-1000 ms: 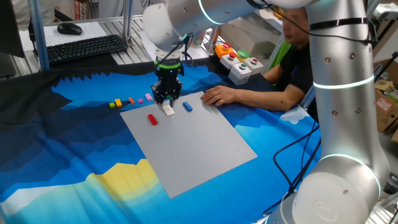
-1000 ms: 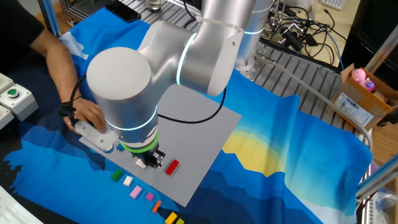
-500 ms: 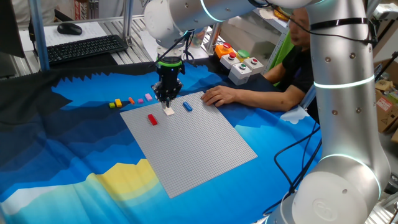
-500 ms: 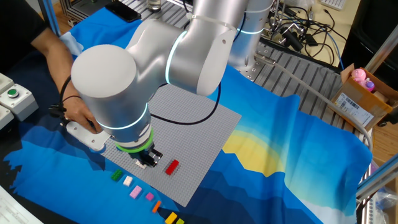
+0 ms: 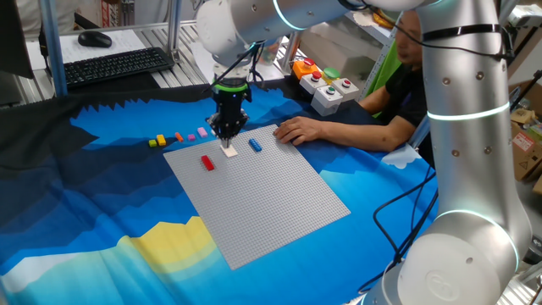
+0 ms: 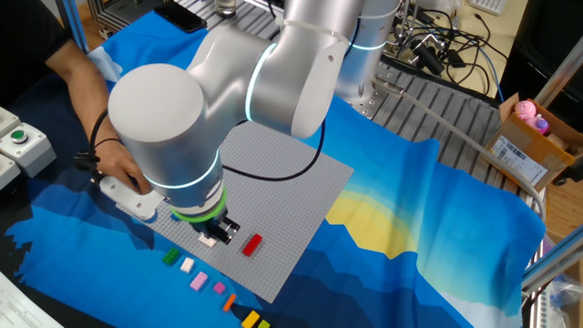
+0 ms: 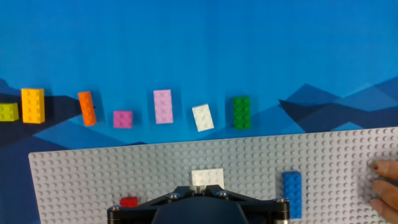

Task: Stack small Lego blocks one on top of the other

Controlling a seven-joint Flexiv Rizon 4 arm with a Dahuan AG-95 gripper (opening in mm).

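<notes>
One white brick (image 7: 207,177) is seen directly at the gripper (image 5: 229,144), on the grey baseplate (image 7: 249,162); in the hand view its top edge shows just beyond the black gripper body, centred between where the jaws lie. The jaws are closed, drawn fully together, and in one fixed view their tips are seen down on this white brick (image 5: 229,151); whether the brick is actually clamped cannot be told, since the fingertips are hidden behind the gripper body. The gripper points straight down at the baseplate.

To one side of the jaws, a blue brick (image 7: 291,193) is found on the baseplate; to the other side, a red brick (image 7: 129,201) is partly hidden by the gripper body. Beyond the jaws, off the baseplate on the blue cloth (image 7: 199,50), a row of loose bricks is laid out: a green brick (image 7: 242,112), a second white brick (image 7: 203,117), a pale pink brick (image 7: 163,106), a small magenta brick (image 7: 122,119), an orange brick (image 7: 87,107), a yellow brick (image 7: 32,105) and a lime brick (image 7: 8,112) at the picture's edge. All are well apart from the jaws.

A person's hand (image 5: 298,129) is rested on the far edge of the baseplate, past the blue brick.
</notes>
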